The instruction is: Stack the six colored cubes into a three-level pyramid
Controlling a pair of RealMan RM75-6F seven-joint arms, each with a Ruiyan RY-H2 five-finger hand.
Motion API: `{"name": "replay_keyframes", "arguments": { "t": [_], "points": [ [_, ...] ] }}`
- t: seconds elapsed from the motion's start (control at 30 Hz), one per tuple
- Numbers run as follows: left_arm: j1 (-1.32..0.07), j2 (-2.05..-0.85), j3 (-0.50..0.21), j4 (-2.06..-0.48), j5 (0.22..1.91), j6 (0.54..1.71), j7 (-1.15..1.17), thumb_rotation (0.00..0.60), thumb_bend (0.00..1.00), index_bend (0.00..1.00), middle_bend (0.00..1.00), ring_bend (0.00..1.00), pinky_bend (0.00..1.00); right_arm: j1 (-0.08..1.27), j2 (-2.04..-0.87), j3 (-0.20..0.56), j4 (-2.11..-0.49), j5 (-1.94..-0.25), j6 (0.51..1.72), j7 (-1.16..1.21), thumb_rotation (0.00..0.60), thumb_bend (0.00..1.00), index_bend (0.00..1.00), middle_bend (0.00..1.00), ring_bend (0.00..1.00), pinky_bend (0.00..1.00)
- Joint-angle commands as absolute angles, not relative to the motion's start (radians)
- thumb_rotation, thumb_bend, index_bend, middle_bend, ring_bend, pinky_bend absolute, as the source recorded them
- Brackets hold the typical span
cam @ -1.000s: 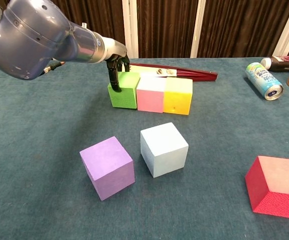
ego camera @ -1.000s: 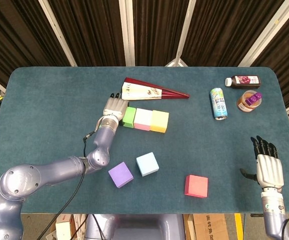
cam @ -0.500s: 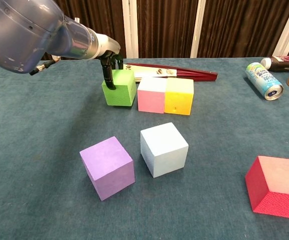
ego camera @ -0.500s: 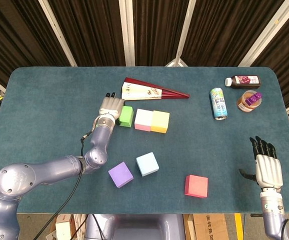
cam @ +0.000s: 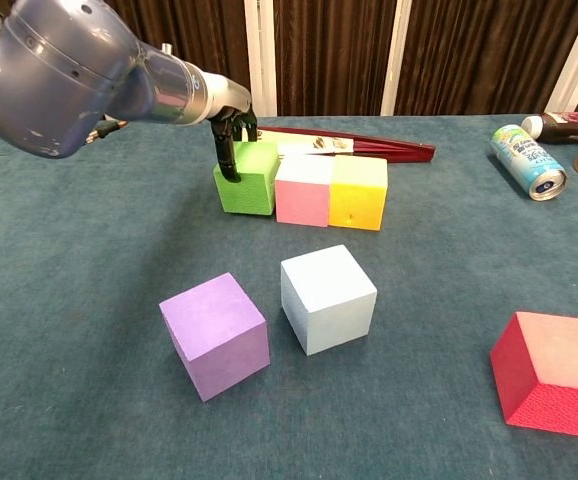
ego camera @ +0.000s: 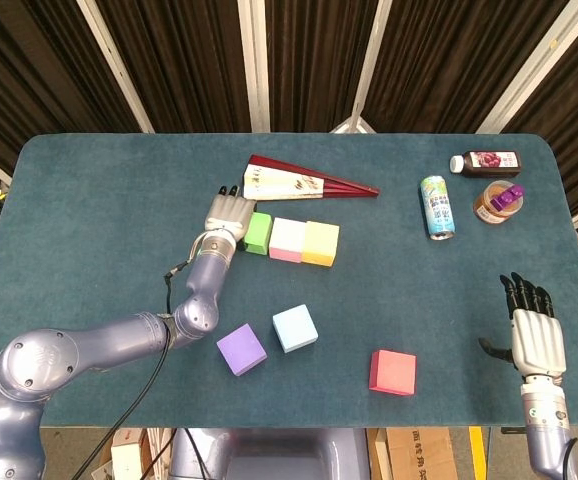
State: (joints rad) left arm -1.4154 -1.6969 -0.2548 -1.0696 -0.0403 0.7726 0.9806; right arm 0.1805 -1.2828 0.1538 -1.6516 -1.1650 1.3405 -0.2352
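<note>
From the head view, the left robot hand (ego camera: pixel 226 214) rests against the left side of the green cube (ego camera: pixel 258 232), which sits in a row with the pink cube (ego camera: pixel 287 239) and yellow cube (ego camera: pixel 320 243) beyond it. The right robot hand (ego camera: pixel 535 338) lies apart, fingers spread, holding nothing.

In the chest view, the left robot hand's fingertips (cam: pixel 231 160) grip the green cube's near-left corner on the tabletop (cam: pixel 89 300); purple cube (cam: pixel 215 334) and pale blue cube (cam: pixel 327 297) lie nearer.
</note>
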Motion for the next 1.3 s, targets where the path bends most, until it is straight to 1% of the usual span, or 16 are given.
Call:
{"name": "replay_keyframes", "arguments": {
  "t": [0.03, 0.5, 1.3],
  "points": [
    [-1.417, -1.699, -0.257, -1.068, -0.043, 0.775, 0.985, 0.600, 0.37, 0.29, 0.27, 0.00, 0.00, 0.180, -1.282, 0.154, -1.652, -1.164, 1.340, -0.233, 0.600, 0.20, 0.02, 0.02, 0.00, 0.00],
    [-1.419, -1.720, -0.272, -1.036, -0.069, 0.774, 1.013, 0.600, 0.37, 0.30, 0.27, 0.00, 0.00, 0.180, -1.280, 0.156, -1.651, -1.159, 1.339, -0.231, 0.600, 0.20, 0.02, 0.02, 0.00, 0.00],
    [-1.420, -1.731, -0.291, -1.039, -0.068, 0.778, 1.039, 0.600, 0.36, 0.27, 0.25, 0.00, 0.00, 0.179, -1.278, 0.157, -1.651, -1.158, 1.340, -0.227, 0.600, 0.20, 0.02, 0.02, 0.00, 0.00]
  ]
}}
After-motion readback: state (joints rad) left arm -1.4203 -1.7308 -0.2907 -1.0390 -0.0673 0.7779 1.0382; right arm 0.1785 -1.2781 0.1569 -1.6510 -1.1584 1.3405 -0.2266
